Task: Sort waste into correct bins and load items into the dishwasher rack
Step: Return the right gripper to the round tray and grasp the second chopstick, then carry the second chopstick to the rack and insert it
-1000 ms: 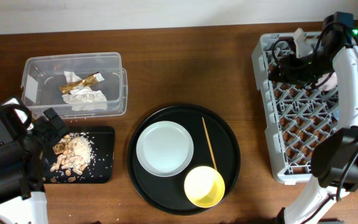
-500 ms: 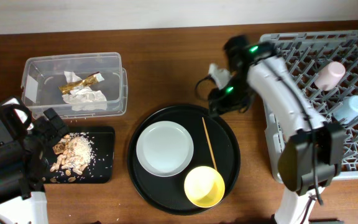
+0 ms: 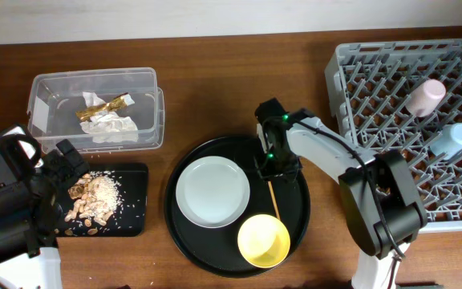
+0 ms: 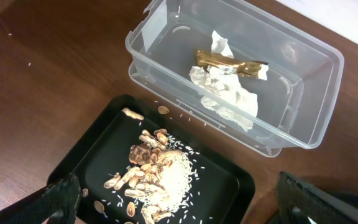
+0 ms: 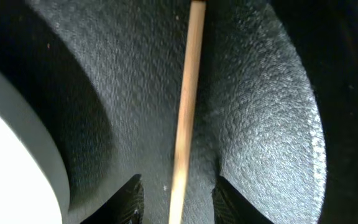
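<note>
Wooden chopstick (image 5: 188,112), 3 o'clock on round tray (image 3: 293,201): right claw (image 5: 179,186) parted astride it, not yet pinching; centre, close squarely, lift level. Left claw (image 4: 182,199) released.

Noted a large round black tray (image 3: 195,245) near the middle of the brown wooden table (image 3: 231,88), pale wall (image 3: 175,16) along the far edge.

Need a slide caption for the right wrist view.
Right claw straddles a wooden chopstick lying on the round black tray, pale plate at left.
</note>
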`<state>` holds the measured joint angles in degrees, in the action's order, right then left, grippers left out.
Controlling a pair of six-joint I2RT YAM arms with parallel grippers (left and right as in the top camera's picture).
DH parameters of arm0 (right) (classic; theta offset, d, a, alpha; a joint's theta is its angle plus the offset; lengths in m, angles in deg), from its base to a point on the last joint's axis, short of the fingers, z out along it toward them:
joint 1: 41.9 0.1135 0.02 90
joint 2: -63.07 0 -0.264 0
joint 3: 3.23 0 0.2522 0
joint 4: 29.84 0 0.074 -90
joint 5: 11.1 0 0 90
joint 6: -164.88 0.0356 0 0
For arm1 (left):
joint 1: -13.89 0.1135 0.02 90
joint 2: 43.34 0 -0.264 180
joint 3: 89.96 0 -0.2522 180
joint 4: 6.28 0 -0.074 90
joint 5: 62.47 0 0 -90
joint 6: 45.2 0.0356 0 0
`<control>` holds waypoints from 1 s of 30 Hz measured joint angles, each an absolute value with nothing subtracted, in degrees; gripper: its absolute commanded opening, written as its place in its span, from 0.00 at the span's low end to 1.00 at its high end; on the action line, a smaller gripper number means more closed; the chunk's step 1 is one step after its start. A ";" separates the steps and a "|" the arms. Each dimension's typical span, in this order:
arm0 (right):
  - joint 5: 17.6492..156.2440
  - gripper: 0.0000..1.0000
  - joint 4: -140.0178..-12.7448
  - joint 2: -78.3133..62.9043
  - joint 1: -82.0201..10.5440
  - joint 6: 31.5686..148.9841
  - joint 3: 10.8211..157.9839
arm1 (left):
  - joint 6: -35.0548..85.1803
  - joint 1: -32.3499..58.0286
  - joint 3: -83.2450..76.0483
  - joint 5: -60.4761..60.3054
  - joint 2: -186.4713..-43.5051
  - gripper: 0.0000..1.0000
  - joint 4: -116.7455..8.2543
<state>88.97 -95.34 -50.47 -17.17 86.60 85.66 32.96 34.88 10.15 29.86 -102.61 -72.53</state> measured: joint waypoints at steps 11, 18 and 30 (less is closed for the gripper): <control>84.03 0.17 -89.62 -48.94 -15.07 92.96 82.45 | 32.96 34.88 10.15 29.88 -102.61 0.99 -72.53; 83.00 0.04 -90.69 -48.92 -15.14 94.41 82.42 | 32.96 34.88 10.15 29.88 -102.61 0.99 -72.51; 88.92 0.04 -106.53 -45.64 -20.56 90.32 95.69 | 32.96 34.88 10.15 29.86 -102.61 0.99 -72.53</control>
